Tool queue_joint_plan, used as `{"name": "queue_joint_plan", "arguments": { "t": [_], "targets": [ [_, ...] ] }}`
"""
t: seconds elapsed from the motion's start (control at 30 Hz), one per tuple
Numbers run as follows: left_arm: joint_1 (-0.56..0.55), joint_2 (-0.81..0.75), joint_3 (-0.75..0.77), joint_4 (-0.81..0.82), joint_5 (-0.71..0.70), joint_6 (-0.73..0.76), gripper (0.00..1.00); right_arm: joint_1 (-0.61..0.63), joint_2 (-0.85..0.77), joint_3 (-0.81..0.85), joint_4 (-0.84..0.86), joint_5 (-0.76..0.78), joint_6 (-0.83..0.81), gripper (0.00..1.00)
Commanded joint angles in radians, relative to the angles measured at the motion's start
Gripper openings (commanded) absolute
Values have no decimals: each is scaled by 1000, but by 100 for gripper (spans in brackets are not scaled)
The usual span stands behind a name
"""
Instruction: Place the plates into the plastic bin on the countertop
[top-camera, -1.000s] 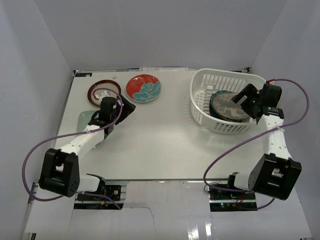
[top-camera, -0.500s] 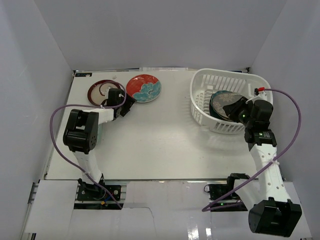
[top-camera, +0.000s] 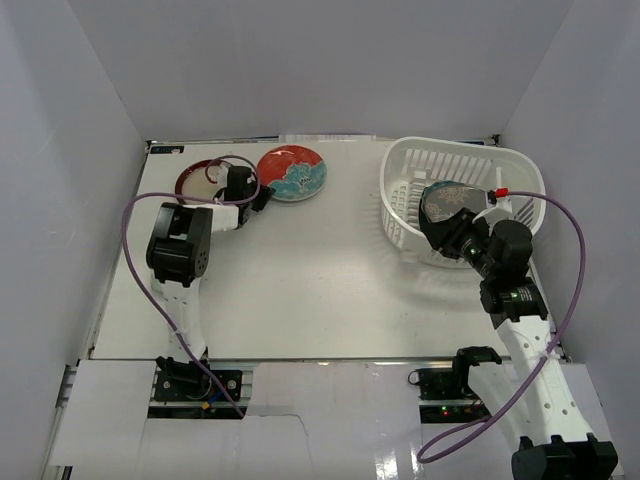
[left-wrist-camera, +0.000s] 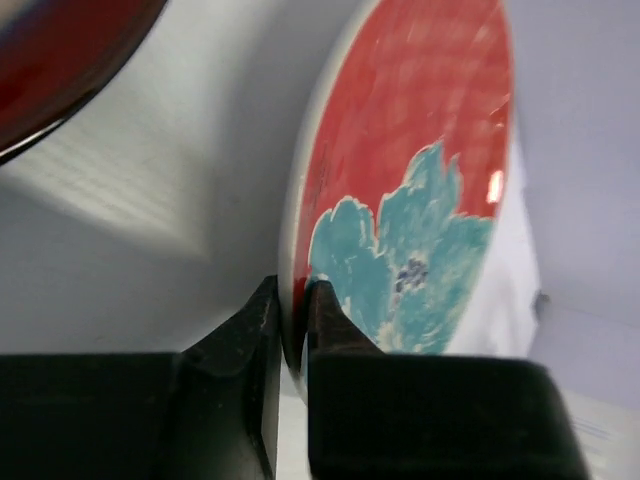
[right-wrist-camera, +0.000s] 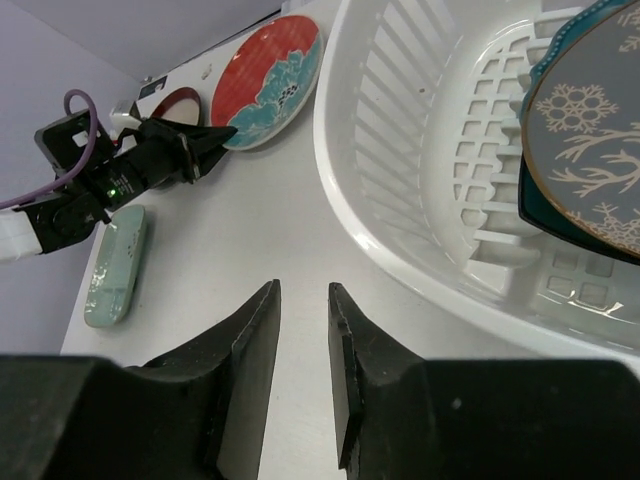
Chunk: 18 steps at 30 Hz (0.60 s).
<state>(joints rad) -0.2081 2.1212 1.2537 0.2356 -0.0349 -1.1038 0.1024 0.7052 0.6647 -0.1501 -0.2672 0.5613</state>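
My left gripper is shut on the near rim of the red-teal floral plate, which tilts up off the countertop at the back left. Beside it lies the dark-rimmed cream plate. The white plastic bin stands at the back right and holds the grey deer-print plate on top of a teal plate. My right gripper hovers over the countertop just outside the bin's near wall, open by a narrow gap with nothing between its fingers.
A pale-green rectangular plate lies at the left side of the countertop, near the left arm. Pale grey panels wall the countertop on three sides. The left arm's purple cable loops over the left edge.
The left arm reached back to the floral plate and shut on its rim, tilting it. The right arm drew back out of the bin and its jaws narrowed.
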Motion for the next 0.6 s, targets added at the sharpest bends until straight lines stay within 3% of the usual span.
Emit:
{"name": "queue_joint_plan", "arguments": {
  "t": [0.0, 0.03, 0.13, 0.37, 0.57],
  "targets": [
    [-13, -3, -13, 16, -26, -4, 11, 17, -32, 4, 21, -37, 9, 33],
    [-13, -12, -26, 25, -19, -4, 0, 20, -42, 7, 15, -40, 8, 33],
    [-13, -98, -124, 94, -13, 16, 0, 22, -53, 24, -2, -56, 2, 34],
    [-10, -449, -431, 287, 67, 30, 0, 46, -32, 64, 49, -191, 45, 50],
    [6, -812, -693, 358, 142, -36, 0, 166, 22, 81, 83, -221, 78, 79]
  ]
}}
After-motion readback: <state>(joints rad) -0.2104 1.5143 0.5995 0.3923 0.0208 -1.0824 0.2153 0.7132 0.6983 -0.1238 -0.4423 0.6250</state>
